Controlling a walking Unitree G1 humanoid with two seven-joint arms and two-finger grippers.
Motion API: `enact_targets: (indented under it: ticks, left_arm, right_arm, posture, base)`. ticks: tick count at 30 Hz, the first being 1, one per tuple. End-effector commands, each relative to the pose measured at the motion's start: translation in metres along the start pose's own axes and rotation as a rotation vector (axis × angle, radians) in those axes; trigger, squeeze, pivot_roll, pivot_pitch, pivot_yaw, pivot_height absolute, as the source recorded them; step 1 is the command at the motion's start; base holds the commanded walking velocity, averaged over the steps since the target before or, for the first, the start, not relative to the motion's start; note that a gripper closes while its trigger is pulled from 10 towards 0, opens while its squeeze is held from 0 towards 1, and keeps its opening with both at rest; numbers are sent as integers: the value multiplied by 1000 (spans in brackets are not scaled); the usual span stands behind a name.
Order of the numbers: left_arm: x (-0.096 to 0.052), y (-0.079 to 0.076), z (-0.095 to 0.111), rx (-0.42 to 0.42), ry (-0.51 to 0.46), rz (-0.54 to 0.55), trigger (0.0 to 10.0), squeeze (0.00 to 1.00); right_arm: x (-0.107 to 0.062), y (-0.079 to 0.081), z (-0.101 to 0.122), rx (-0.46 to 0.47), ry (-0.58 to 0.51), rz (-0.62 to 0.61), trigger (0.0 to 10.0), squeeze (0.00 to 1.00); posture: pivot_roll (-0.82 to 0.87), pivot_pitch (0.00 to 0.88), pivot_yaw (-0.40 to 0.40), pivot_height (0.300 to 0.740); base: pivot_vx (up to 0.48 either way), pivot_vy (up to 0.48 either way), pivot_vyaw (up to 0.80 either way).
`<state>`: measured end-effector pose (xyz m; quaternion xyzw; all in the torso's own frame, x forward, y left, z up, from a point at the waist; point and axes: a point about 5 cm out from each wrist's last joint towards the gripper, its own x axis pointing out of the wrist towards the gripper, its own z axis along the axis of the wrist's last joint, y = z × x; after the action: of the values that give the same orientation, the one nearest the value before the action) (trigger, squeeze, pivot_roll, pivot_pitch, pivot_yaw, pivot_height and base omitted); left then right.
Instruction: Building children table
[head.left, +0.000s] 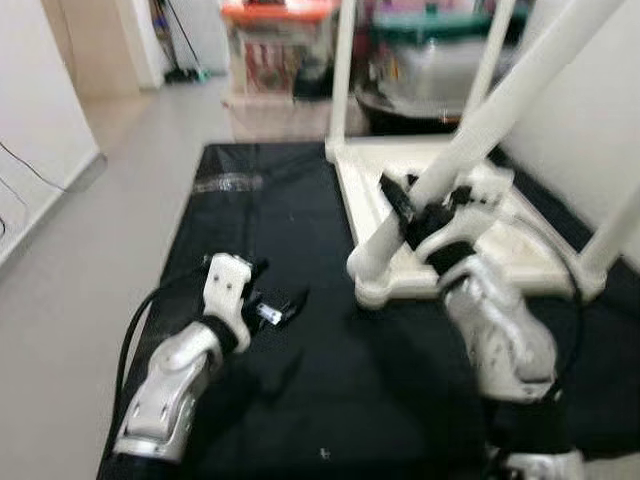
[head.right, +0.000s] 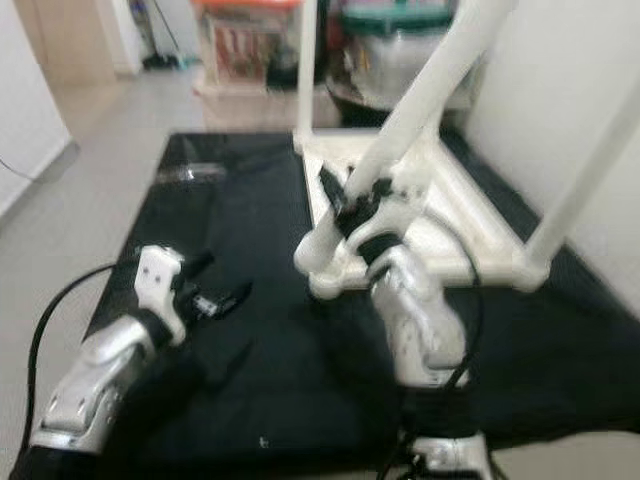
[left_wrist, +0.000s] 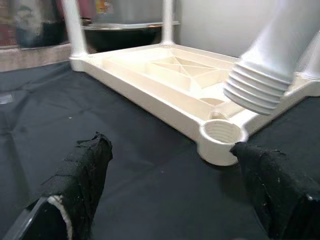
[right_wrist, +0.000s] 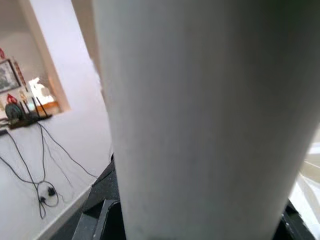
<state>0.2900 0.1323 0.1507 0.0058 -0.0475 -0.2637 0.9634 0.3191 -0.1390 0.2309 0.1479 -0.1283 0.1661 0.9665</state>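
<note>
A cream plastic table top (head.left: 345, 190) lies upside down on a black mat (head.left: 270, 200). Upright white legs stand in its far corner (head.left: 343, 70) and right corner (head.left: 620, 225). My right gripper (head.left: 420, 215) is shut on another white leg (head.left: 500, 110), which is tilted. In the left wrist view that leg's threaded end (left_wrist: 257, 90) hangs just above the empty near-corner socket (left_wrist: 220, 132), apart from it. The leg (right_wrist: 200, 120) also spans the right wrist view. My left gripper (head.left: 275, 300) is open and empty, low over the mat, left of that corner; its padded fingers (left_wrist: 82, 170) frame the socket.
Storage bins (head.left: 275, 40) and a lidded tub (head.left: 430, 50) stand on a pinkish surface beyond the mat. A pale wall (head.left: 590, 90) runs close along the right of the table top. Bare floor (head.left: 120, 200) lies left of the mat.
</note>
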Motion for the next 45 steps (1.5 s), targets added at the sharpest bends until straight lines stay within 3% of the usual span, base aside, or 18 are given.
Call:
enact_targets:
  ticks: [1, 11, 24, 27, 29, 35, 38, 41, 45]
  left_arm:
    - [-5, 5, -5, 15, 24, 26, 10000, 0]
    - [-11, 5, -8, -14, 32, 24, 10000, 0]
    - [-13, 3, -9, -19, 25, 37, 10000, 0]
    - [-19, 8, -10, -20, 31, 84, 10000, 0]
    - [-31, 14, -17, -7, 48, 171, 10000, 0]
    - [-44, 15, -18, -20, 44, 248, 10000, 0]
    - [-57, 9, -17, -57, 18, 341, 10000, 0]
    - [-59, 0, -17, -63, 10, 331, 10000, 0]
    - [-58, -1, -14, -64, -9, 332, 10000, 0]
  right_arm:
    - [3, 6, 1, -19, -13, 30, 0, 0]
    - [2, 1, -3, -91, 21, 58, 0, 0]
    - [0, 3, -7, -81, 25, 52, 0, 0]
    - [-2, 3, -7, -79, 25, 48, 0, 0]
    - [-2, 4, -9, -77, 23, 40, 0, 0]
    - [-3, 4, -10, -72, 25, 39, 0, 0]
    - [-3, 4, -11, -71, 26, 46, 0, 0]
    - [0, 5, -10, -69, 22, 53, 0, 0]
    - [3, 7, -9, -79, 18, 66, 0, 0]
  posture:
    - [118, 0, -54, 740]
    - [127, 0, -65, 740]
    - [121, 0, -52, 740]
    - [119, 0, -42, 740]
    - [129, 0, -49, 740]
    - [148, 0, -56, 740]
    - [171, 0, -65, 740]
    - [182, 0, -72, 740]
    - [180, 0, -76, 740]
  base:
    - [0, 0, 0]
    - [0, 0, 0]
    - [0, 0, 108]
    - [0, 0, 0]
    - [0, 0, 0]
    - [165, 0, 0]
    - [274, 0, 0]
    - [274, 0, 0]
    - [273, 0, 0]
